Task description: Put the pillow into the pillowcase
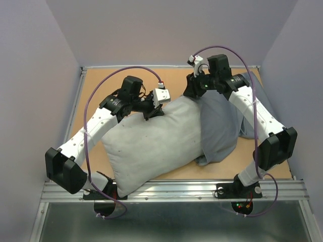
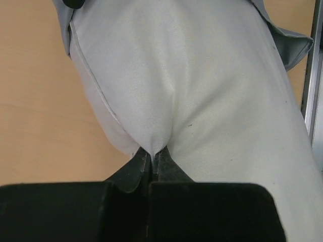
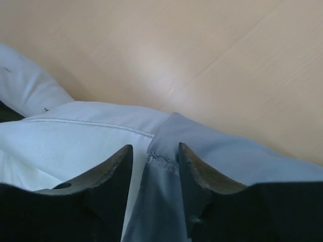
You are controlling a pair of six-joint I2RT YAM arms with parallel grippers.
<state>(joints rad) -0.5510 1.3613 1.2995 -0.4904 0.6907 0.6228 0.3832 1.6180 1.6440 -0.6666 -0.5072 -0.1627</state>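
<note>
My left gripper (image 2: 152, 164) is clamped on a pinch of the pillow (image 2: 202, 91) at its far edge, I'd say to steady it. My right gripper (image 3: 155, 156) has its jaws parted astride the pillowcase (image 3: 227, 151) hem, placed to pull the mouth over.

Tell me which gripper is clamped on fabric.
The left gripper, shut on the off-white pillow; the right gripper stands open at the pillowcase edge.

Lavender walls (image 1: 151, 30); tan wood tabletop (image 1: 176, 75); aluminium front rail (image 1: 176, 190).

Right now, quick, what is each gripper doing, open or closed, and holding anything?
Left gripper: closed, pinching a fold of the pillow.
Right gripper: jaws open, the pillowcase edge between them, not clamped.
</note>
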